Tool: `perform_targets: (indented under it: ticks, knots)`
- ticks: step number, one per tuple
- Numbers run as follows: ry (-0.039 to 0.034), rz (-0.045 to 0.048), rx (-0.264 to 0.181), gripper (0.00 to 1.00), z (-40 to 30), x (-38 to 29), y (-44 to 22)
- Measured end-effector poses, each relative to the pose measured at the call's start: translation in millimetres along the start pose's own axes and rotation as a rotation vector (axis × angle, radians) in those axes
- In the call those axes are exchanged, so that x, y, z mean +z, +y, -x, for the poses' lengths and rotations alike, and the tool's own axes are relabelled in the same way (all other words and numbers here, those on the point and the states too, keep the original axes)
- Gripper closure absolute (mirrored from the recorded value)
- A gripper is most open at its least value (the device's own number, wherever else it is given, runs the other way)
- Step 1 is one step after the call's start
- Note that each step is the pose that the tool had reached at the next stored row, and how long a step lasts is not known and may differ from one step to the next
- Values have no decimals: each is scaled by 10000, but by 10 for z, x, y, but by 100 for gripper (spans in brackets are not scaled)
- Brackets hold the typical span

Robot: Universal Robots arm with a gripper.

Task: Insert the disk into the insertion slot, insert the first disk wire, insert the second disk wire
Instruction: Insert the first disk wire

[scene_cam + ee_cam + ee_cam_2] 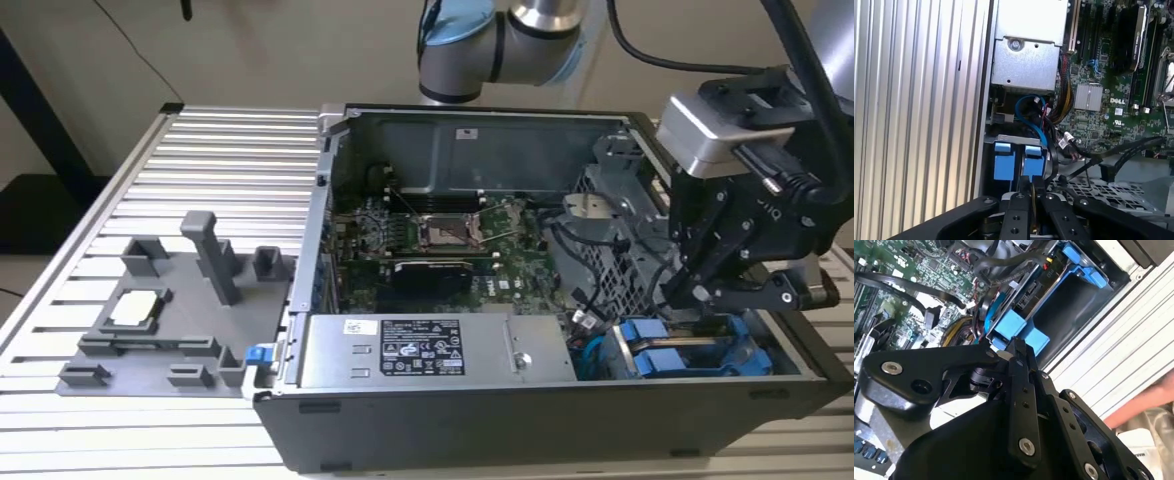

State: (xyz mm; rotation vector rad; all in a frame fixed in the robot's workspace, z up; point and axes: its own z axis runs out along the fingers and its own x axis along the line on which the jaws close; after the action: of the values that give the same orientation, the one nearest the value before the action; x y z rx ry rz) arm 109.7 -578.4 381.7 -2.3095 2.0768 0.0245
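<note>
The gripper (1033, 186) has its two black jaws squeezed close together, with just a thin crack between them. I cannot tell if anything thin is pinched in there. The tips hang right over a blue tab. That tab is the end of the disk (1033, 167). A second blue tab (1004, 167) sits just beside it.

The disk is down in the slot (1016, 138), a grey metal bay in one corner of the computer case (534, 425). Its blue frame shows, but its silver body is hidden.

In the exterior view the disk lies long-ways from left to right. Its tab end points to the exterior view's left, at the silver box (427, 350).

A black wire (1052, 160) bends close by the jaw tips. A blue wire (1029, 107) loops between the slot and the silver box. Past them lies the green board (1114, 100), with small white print on it.

The silver box has a white sticker and a black label (420, 357) on top. There is another white sticker (465, 133) on the far wall of the case. The letters on all of these are too small to read.

The case sits on a ribbed metal table (227, 150). A grey tray (174, 335) lies on the table at the exterior view's left, well apart from the gripper.
</note>
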Motion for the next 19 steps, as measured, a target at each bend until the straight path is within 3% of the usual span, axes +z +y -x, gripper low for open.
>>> perform_targets:
  ticks: [2, 3, 4, 5, 6, 12, 15, 19]
  knots:
    - [-364, -69, 5, 84, 1, 1, 13]
    - [-615, -112, 8, 84, 4, 0, 38]
    - [-799, -137, 11, 84, 10, 0, 66]
    - [-938, -155, 12, 84, 28, 1, 92]
    - [-1019, -169, 12, 84, 50, 6, 117]
    - [-1295, -272, 4, 84, 206, 34, 184]
    - [-1358, -366, -53, 84, 252, 46, 188]
    - [-1357, -473, -143, 84, 281, 47, 207]
